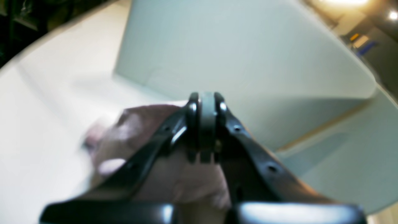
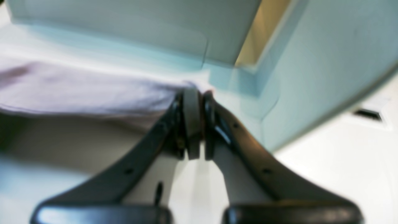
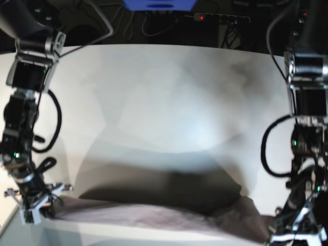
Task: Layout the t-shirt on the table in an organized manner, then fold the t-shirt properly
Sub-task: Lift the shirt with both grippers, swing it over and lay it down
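Observation:
The mauve t-shirt point(image 3: 154, 215) is stretched in a wrinkled band along the near edge of the white table point(image 3: 164, 102), between my two grippers. At the left of the base view my right gripper point(image 3: 38, 210) is shut on one end of it. In the right wrist view its pads point(image 2: 196, 93) meet on the t-shirt point(image 2: 77, 90), whose edge runs off to the left. My left gripper point(image 3: 287, 230) pinches the other end at the right. In the left wrist view it point(image 1: 207, 99) is shut, with the t-shirt point(image 1: 140, 140) bunched under and behind the fingers.
A pale grey-green box point(image 1: 248, 46) rises close behind both grippers; it also fills the top of the right wrist view point(image 2: 124, 31). A dark shadow point(image 3: 169, 189) lies on the table just beyond the cloth. Cables and a power strip point(image 3: 220, 18) lie past the far edge.

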